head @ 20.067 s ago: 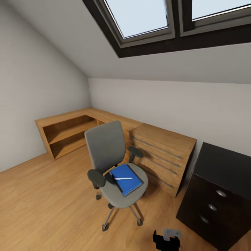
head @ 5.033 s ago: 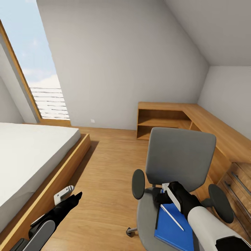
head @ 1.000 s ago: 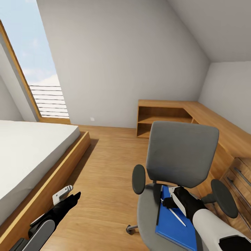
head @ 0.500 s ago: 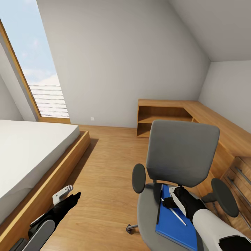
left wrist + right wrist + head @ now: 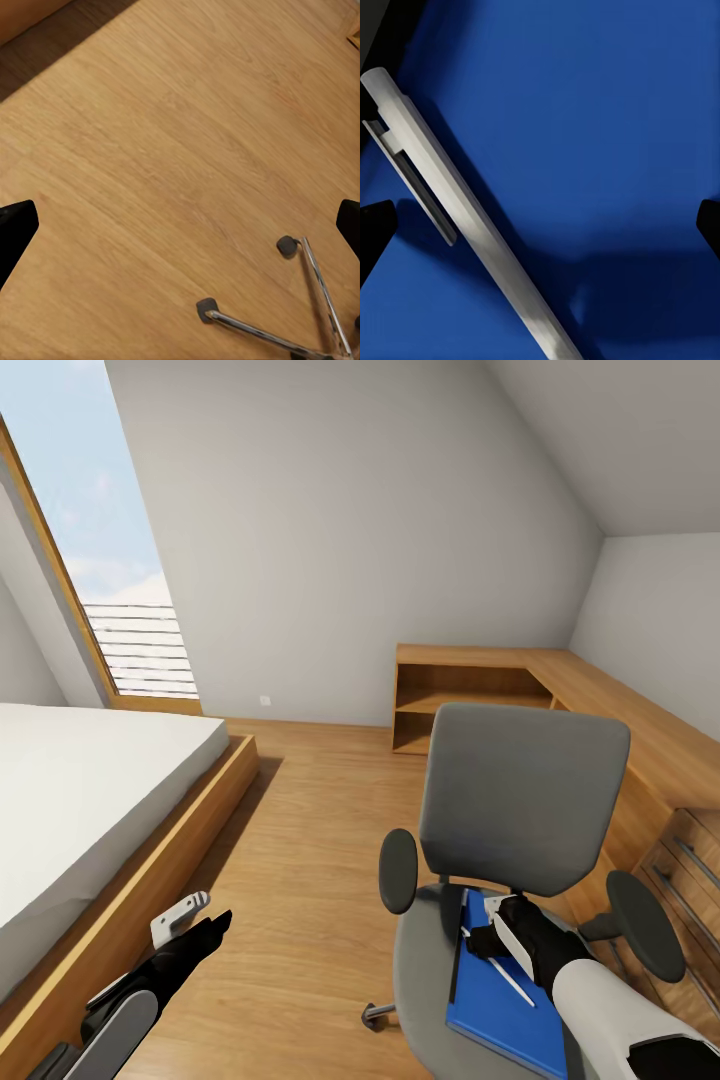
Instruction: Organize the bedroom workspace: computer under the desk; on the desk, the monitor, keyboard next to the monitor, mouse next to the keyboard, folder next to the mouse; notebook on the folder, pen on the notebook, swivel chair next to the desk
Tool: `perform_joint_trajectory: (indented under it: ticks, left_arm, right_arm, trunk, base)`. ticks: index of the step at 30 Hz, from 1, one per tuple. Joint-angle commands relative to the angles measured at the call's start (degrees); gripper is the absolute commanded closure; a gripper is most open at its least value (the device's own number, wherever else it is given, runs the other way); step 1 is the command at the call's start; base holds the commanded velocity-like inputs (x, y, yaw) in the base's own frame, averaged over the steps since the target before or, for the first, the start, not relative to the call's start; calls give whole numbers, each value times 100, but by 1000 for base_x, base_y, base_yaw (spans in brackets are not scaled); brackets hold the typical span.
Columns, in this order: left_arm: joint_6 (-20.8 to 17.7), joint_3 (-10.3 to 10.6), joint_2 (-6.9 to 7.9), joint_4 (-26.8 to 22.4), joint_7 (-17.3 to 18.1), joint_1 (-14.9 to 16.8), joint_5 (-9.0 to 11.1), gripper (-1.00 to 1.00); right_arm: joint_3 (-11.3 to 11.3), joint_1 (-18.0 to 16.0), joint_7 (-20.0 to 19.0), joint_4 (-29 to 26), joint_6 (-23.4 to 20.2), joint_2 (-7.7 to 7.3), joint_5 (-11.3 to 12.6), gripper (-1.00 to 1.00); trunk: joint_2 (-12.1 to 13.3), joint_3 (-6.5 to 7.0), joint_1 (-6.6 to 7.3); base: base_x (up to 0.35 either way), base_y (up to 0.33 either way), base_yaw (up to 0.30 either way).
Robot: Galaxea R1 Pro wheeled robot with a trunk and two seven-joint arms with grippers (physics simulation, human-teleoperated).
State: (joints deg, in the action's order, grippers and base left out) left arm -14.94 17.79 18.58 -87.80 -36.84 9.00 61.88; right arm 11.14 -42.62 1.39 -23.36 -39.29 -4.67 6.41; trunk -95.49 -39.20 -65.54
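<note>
Swivel chair (image 5: 520, 810): grey, tall back facing the camera in the head view, black armrests either side; it stands on the wood floor (image 5: 300, 840) just beside the light-wood chest (image 5: 690, 870) with long bar handles; two chrome legs of its base with casters show in the left wrist view (image 5: 300, 300)
Blue flat item (image 5: 495, 1000): lies on the chair's seat, a dark edge along its side nearer the left armrest (whether it is one item or a notebook stacked on a folder, I cannot tell); in the right wrist view its blue cover spreads under the pen (image 5: 585, 150)
Pen (image 5: 505, 977): thin white-silver stick lying flat on the blue cover, set slantwise; the right wrist view shows it close up with its clip (image 5: 457, 217)
Right gripper (image 5: 478, 940): low over the seat, at the pen's end nearer the chair back; the fingers (image 5: 376, 225) stand apart, one dark tip at each side of the right wrist view, with the pen lying between them and not clamped
Left gripper (image 5: 200, 915): hangs over bare floor beside the bed; its fingers (image 5: 16, 229) are spread wide and hold nothing
Bed (image 5: 90, 810): white mattress on a wooden frame, well apart from the chair
Wooden shelf unit (image 5: 470, 700): in the corner beyond the chair, under the sloping ceiling
Window (image 5: 100, 560): tall, beside the bed, showing sky
</note>
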Motion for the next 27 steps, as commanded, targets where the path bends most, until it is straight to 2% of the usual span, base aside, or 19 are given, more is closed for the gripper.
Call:
perform_joint_trajectory:
  ticks: [1, 27]
  left_arm:
    - [-9, 10, 5, -9, -39, 6, 26, -100]
    - [-9, 6, 5, -9, -37, 6, 35, -100]
  right_arm:
    - [46, 0, 11, -9, -26, -8, 44, -100]
    - [50, 0, 11, -10, -26, -8, 43, -100]
  trunk:
    - [-3, -6, 0]
    - [-3, -6, 0]
  base:
    - [0, 0, 0]
    - [0, 0, 0]
